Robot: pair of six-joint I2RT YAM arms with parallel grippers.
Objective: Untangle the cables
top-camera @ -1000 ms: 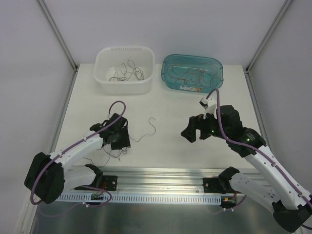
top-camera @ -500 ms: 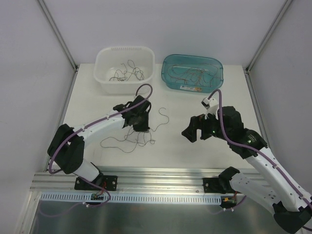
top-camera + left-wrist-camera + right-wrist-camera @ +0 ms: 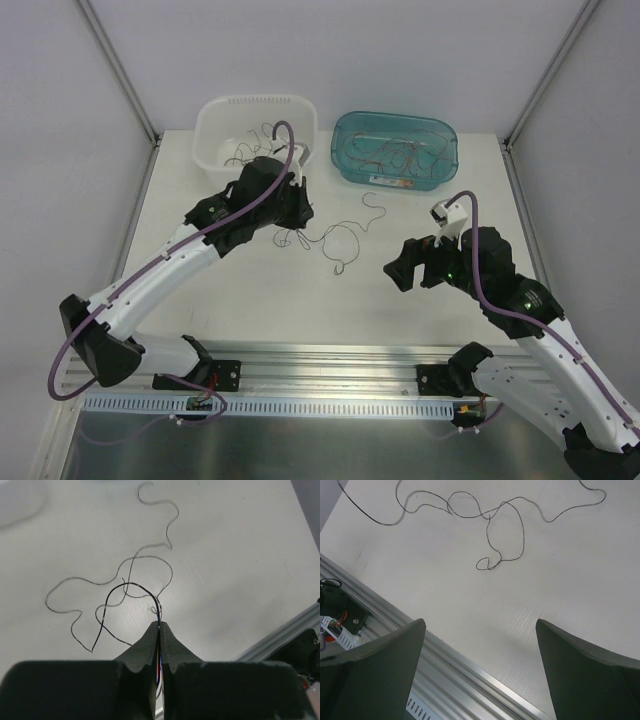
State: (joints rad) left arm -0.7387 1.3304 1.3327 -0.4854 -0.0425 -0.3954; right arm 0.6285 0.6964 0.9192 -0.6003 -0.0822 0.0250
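Thin curly cables lie tangled at the middle of the white table. My left gripper hangs just in front of the white basket, shut on a black cable that arches out from between its pads. A greyer cable loops on the table beyond it. In the right wrist view the tangle lies ahead of my right gripper. That gripper hovers open to the right of the tangle, with nothing between its fingers.
A white basket at the back holds several dark wires. Beside it a teal tub holds red-brown wires. An aluminium rail runs along the near edge. Frame posts stand at both back corners.
My left gripper shut on the black cable and swung from the near left up to the basket's front, dragging the tangle toward the middle. The right arm shifted slightly right.
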